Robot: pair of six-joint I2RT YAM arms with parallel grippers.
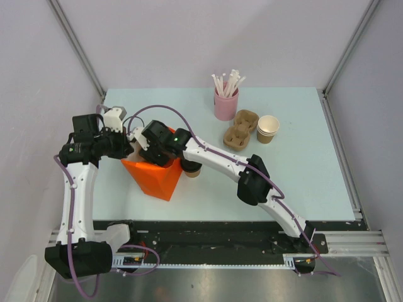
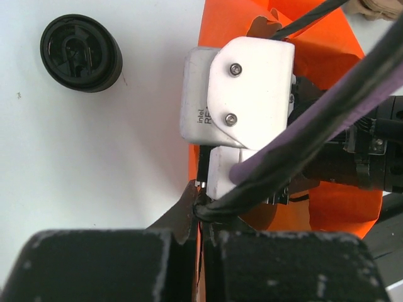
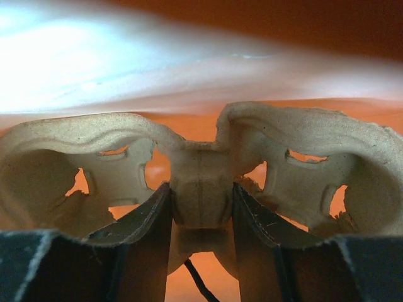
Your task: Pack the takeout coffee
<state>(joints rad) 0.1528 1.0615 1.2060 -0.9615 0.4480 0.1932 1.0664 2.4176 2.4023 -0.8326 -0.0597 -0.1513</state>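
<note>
From above, the orange bag [image 1: 156, 179] stands left of centre on the table [image 1: 302, 182], with the left arm [image 1: 79, 182] reaching to its rim and the right arm [image 1: 217, 162] plunged into its mouth; the takeout coffee [image 1: 191, 168] stands on the table just beside the bag's right flank, half under that forearm and not yet packed, while a spare carrier [image 1: 241, 129], stacked cups [image 1: 267, 129] and a pink straw holder [image 1: 225, 104] sit well apart at the back. The left wrist view shows the left gripper [image 2: 201, 242] pinched together on the bag's upper edge, the paper running up between its fingers, and a round black disc [image 2: 80, 53] lying on the table apart from the bag; what it is I cannot tell. The right wrist view shows the right gripper [image 3: 200, 251] clamped on the centre rib of a pulp carrier [image 3: 82, 170], orange bag wall all round it. The step looks like seating that carrier on the bag's floor. To do it well, hold the carrier level so both wells face up, lower it straight until it rests flat, let the left pinch hold the mouth wide without tearing the paper, and release only once it sits, minding the coffee at the elbow
</note>
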